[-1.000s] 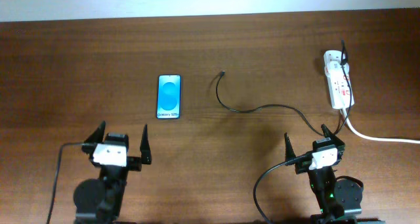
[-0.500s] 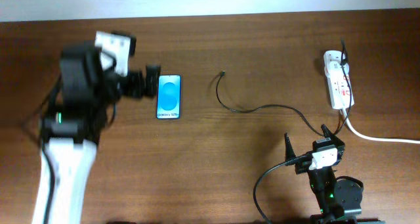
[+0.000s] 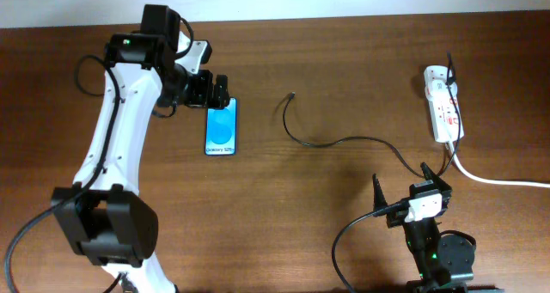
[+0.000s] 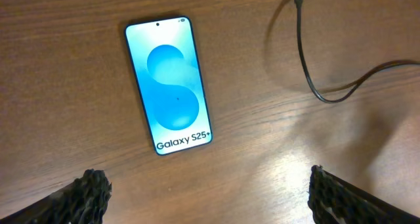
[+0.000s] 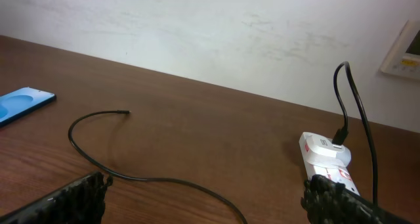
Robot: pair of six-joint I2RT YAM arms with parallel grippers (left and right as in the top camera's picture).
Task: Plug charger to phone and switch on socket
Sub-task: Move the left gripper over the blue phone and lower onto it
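The phone [image 3: 221,127] lies flat left of centre on the table, its blue screen up. It fills the upper left of the left wrist view [image 4: 168,86]. My left gripper [image 3: 211,94] hangs open and empty above the phone's far end, not touching it [image 4: 213,207]. The charger [image 3: 331,143] is a thin black cable, its free plug tip [image 3: 293,95] lying right of the phone. It curves back to the socket [image 3: 443,104] at the far right. My right gripper [image 3: 411,197] is open and empty near the front edge [image 5: 207,207], with the charger [image 5: 98,165] and socket [image 5: 328,159] ahead of it.
A thick white cord [image 3: 498,180] runs from the socket off the right edge. A black plug [image 3: 449,74] sits in the socket's far end. A pale wall [image 5: 197,27] stands behind the table's far edge.
My left arm moved from its rest position at the front left and swung out over the phone. The right arm, phone and charger have not moved.
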